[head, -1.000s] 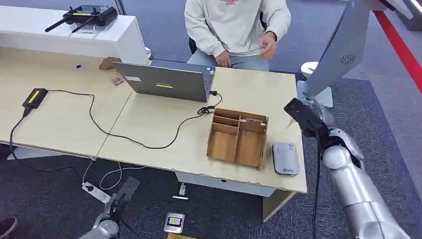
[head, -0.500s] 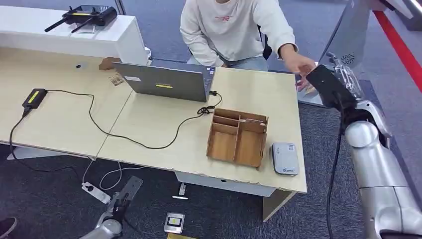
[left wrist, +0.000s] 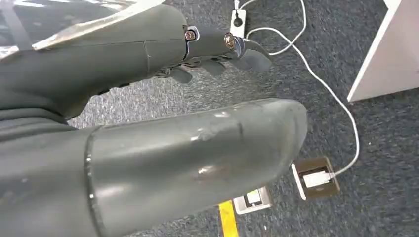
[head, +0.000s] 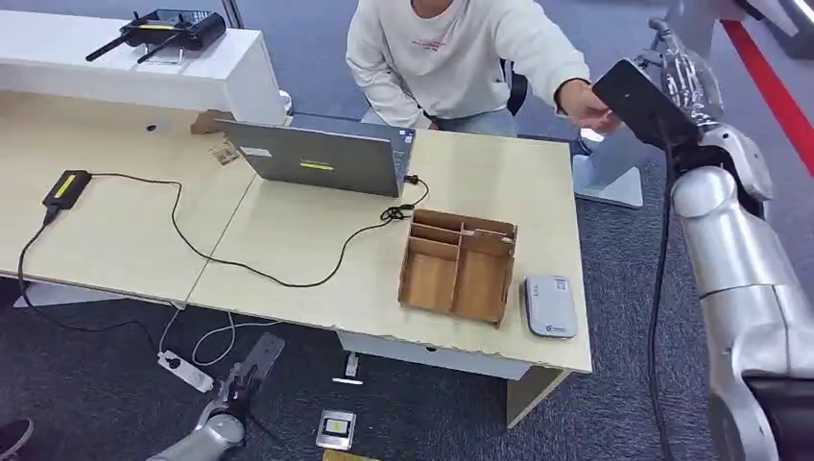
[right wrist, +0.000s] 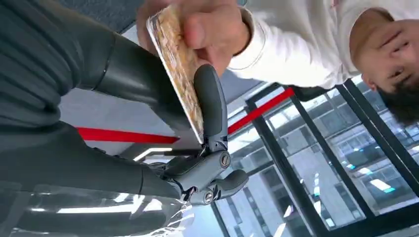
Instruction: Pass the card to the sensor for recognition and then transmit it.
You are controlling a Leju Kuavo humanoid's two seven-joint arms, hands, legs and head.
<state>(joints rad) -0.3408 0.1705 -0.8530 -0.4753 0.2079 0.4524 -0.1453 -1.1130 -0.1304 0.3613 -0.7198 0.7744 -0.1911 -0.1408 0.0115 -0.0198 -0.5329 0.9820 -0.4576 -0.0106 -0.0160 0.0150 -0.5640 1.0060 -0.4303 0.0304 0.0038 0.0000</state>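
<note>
Here the card [right wrist: 178, 69] is pinched by the right hand [right wrist: 197, 148], raised off the table's [head: 288, 250] far right corner; a person's hand [right wrist: 197, 29] grips its far end. The left hand [left wrist: 217, 49] hangs low, fingers loosely apart, holding nothing.

In the head view, the black camera block at the wrist covers part of the robot's right hand [head: 683, 79]. In the right wrist view, the person's hand [right wrist: 207, 27] covers the far end of the thin patterned card [right wrist: 178, 64], and its print is too blurred to read. The left hand [head: 233, 392] is small and unclear near the lower edge.
</note>
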